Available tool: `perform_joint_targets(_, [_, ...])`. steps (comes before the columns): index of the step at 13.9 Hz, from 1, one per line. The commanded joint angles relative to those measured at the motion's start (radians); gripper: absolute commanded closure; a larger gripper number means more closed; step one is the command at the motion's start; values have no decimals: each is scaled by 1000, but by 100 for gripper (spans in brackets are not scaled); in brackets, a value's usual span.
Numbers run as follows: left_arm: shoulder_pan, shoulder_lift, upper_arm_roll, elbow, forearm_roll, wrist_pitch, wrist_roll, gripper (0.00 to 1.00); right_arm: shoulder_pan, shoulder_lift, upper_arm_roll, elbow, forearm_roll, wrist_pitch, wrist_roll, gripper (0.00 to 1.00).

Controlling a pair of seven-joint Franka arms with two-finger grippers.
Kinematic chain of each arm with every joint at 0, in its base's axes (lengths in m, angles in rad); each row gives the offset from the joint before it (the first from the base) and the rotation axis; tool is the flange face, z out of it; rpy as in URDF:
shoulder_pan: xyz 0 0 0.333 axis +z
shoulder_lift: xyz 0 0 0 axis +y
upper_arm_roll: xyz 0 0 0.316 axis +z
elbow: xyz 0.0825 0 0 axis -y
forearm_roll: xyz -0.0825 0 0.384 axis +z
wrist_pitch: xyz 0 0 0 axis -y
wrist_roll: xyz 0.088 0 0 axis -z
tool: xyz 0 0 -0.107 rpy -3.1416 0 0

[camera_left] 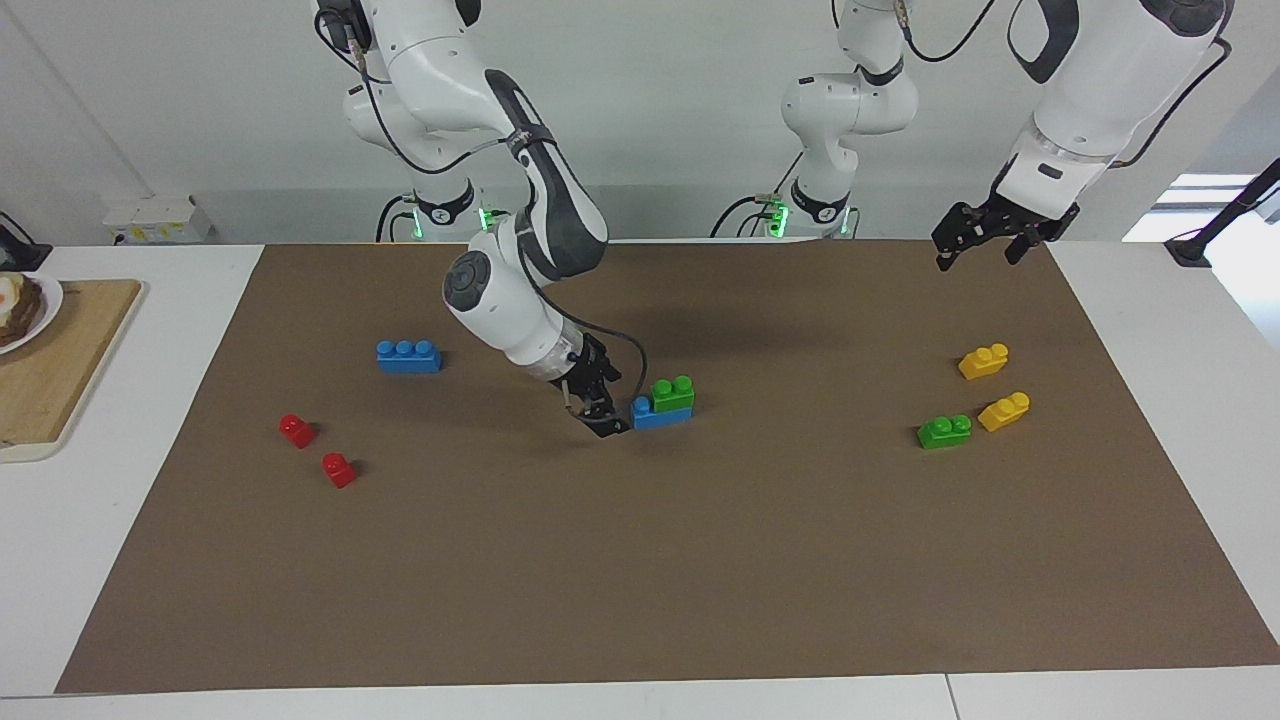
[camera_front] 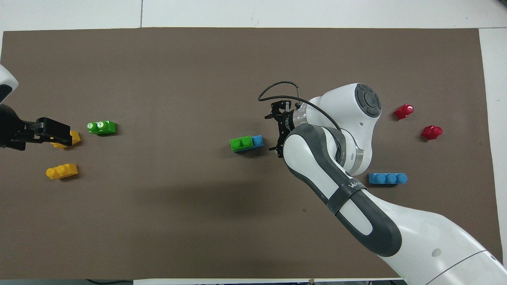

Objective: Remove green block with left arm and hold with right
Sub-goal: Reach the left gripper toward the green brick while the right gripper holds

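Observation:
A green block sits on one end of a blue brick in the middle of the brown mat. My right gripper is low at the blue brick's bare end, open, its fingertips just short of the brick. A second green block lies loose toward the left arm's end. My left gripper hangs open and empty high over that end, above the yellow bricks.
Two yellow bricks lie beside the loose green block. A blue three-stud brick and two red bricks lie toward the right arm's end. A wooden board with a plate stands off the mat.

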State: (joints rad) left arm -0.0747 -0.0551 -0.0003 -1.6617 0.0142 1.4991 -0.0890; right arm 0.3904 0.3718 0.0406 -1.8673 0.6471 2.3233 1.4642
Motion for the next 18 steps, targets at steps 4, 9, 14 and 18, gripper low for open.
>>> perform_joint_targets(4, [-59,-45,-4,-90,-55,81,-282,0,31,28,1,-6,29,65,15,0])
perform_joint_targets(9, [-177,24,-4,21,-127,75,-748,0,53,53,1,-7,63,103,10,0])
perform_joint_targets(14, [-195,35,-58,24,-199,107,-1162,0,90,93,1,-6,80,174,11,0])
perform_joint_targets(18, [-298,207,-58,31,-187,232,-1597,0,108,105,-1,-16,86,214,5,0])
